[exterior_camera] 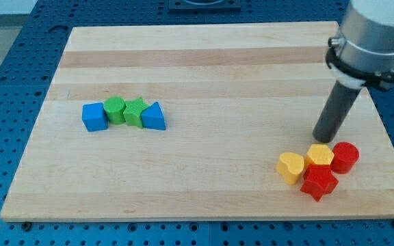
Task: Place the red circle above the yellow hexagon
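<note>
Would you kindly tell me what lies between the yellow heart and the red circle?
In the camera view, the yellow hexagon sits between the yellow heart and the red circle, touching both.

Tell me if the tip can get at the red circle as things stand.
Probably yes. My tip sits just behind the yellow hexagon, with the red circle to its right. The circle's top and right sides look open; only its left side touches the hexagon.

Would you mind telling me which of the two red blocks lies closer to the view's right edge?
The red circle, right of the yellow hexagon. The other red block, star-shaped, sits lower, below the hexagon. My tip rests just behind the hexagon.
</note>
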`<control>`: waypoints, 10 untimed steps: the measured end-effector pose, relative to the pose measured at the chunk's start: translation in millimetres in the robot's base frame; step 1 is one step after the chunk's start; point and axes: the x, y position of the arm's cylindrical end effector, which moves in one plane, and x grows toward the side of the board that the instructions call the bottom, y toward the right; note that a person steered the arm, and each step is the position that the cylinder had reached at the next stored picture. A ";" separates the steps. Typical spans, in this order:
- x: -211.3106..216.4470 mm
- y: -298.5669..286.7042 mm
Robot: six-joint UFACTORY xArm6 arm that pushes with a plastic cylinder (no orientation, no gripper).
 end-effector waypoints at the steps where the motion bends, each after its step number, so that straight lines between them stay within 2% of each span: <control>1: -8.0 32.2; 3: 17.3 72.5; 6: 71.2 77.5; 7: 34.6 85.6; 8: 19.1 70.3; 10: 71.5 45.5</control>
